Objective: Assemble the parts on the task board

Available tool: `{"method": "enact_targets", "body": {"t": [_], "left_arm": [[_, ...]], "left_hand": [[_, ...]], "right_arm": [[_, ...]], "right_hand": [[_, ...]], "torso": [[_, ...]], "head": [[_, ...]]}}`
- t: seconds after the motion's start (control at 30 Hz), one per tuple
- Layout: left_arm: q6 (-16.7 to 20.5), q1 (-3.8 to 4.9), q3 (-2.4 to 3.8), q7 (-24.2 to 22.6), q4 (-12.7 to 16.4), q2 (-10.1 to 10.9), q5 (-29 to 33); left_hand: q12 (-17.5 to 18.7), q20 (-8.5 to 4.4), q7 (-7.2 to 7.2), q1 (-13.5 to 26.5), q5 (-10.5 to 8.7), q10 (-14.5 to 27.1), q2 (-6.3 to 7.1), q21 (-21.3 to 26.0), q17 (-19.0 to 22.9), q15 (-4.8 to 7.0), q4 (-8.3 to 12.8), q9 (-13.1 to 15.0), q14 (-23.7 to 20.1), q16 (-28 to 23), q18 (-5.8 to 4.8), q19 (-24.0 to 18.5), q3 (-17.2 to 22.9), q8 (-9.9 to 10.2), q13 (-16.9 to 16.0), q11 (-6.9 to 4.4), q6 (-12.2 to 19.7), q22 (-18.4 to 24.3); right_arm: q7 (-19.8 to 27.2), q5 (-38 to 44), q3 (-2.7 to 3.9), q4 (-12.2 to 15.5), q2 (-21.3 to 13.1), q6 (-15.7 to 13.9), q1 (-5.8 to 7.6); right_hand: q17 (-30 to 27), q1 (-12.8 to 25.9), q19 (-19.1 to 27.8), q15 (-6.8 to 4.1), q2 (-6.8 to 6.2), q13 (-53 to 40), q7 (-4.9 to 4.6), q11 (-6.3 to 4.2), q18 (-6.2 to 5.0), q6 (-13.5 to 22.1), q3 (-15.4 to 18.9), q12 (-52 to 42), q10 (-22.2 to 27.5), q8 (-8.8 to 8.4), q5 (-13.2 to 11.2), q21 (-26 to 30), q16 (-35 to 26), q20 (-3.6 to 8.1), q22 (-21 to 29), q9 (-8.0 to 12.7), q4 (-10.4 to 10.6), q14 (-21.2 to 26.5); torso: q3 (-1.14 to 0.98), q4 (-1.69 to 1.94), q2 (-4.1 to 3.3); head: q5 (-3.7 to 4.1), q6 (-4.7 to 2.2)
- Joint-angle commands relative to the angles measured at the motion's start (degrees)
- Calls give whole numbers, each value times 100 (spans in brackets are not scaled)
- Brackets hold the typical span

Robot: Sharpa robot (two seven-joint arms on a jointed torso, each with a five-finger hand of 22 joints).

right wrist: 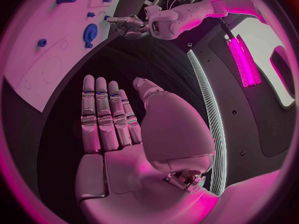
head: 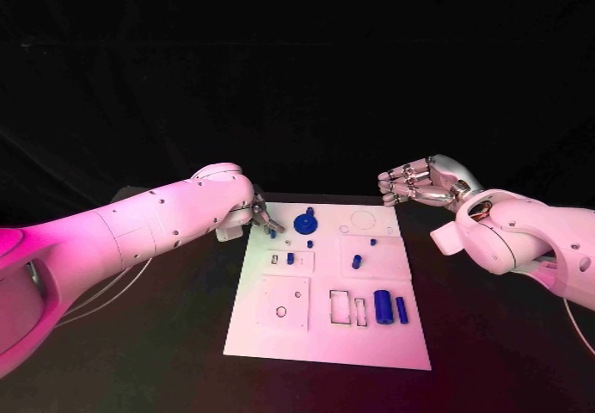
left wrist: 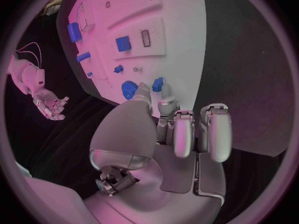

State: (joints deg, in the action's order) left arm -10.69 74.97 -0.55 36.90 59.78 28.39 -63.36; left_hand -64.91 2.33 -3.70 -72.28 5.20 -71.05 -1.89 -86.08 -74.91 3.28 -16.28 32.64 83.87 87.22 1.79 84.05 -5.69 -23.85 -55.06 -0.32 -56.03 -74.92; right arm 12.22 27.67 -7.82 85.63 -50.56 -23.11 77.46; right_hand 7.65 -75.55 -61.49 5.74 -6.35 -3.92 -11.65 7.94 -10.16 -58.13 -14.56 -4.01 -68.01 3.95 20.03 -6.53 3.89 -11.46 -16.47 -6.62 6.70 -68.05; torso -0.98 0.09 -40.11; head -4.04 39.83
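- The task board (head: 328,340) lies on the black table (head: 162,361), filling the centre and lower centre of the head view.
- The left hand (head: 258,217) sits at the board's upper left corner, just right of the left arm's (head: 137,232) wrist.
- In the left wrist view, the left hand (left wrist: 181,129) has its fingers (left wrist: 215,129) bent, with thumb and index finger reaching toward the board. A small blue part (left wrist: 158,83) sits right at its fingertips; whether it is pinched or only touched cannot be told.
- A blue gear-shaped part (head: 305,225) sits on the board just right of the left hand. The left wrist view shows it (left wrist: 128,89) beside the thumb tip.
- The right hand (head: 420,185) hovers in the upper right of the head view, just beyond the board's upper right corner, with its fingers nearly straight.
- In the right wrist view the right hand (right wrist: 109,129) lies flat with fingers (right wrist: 99,114) straight and close together, palm bare, holding nothing.
- 2 upright blue parts (head: 356,261) stand in the middle of the board, with another (head: 291,257) to their left.
- A larger blue cylinder (head: 383,307) and a slimmer blue piece (head: 401,310) lie side by side at the board's lower right.
- Outlined rectangular recesses (head: 339,307) sit just left of that cylinder.
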Motion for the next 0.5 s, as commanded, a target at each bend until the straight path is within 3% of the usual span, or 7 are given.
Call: {"method": "enact_targets", "body": {"t": [0.03,0.27,0.5], "left_arm": [[-133,1,2,24,-4,-25,10],[-115,1,2,25,-7,-31,76],[-37,1,2,15,3,-25,251]], "left_hand": [[-41,-40,-7,-53,33,-52,-5,-16,-1342,42,-13,-9,545,36,-24,249,42,-26,-3,1,-47,-864],[-38,-48,7,-194,36,-55,-82,-22,-1343,52,-7,-9,546,37,-26,254,117,-39,5,-11,-60,-877],[34,-69,31,-708,57,6,-259,-13,-1331,77,77,-24,540,18,-23,245,480,-22,83,-37,8,-867]], "right_arm": [[50,10,0,2,7,54,-5],[61,10,0,-2,11,38,-8],[59,10,0,-4,6,41,-9]], "right_hand": [[-5,-25,-24,-6,48,9,2,3,-36,50,6,8,34,-19,-20,39,-22,-31,5,8,-21,31],[-6,-25,-26,-6,51,9,2,3,-36,49,5,7,33,-18,-16,39,-21,-31,8,8,-22,30],[-7,-26,-27,-7,53,9,3,3,-36,48,3,7,33,-17,-12,39,-21,-31,9,8,-23,29]], "torso": [[-2,-2,1],[-3,0,4],[-5,-4,3]], "head": [[0,20],[-2,28],[4,36]]}}
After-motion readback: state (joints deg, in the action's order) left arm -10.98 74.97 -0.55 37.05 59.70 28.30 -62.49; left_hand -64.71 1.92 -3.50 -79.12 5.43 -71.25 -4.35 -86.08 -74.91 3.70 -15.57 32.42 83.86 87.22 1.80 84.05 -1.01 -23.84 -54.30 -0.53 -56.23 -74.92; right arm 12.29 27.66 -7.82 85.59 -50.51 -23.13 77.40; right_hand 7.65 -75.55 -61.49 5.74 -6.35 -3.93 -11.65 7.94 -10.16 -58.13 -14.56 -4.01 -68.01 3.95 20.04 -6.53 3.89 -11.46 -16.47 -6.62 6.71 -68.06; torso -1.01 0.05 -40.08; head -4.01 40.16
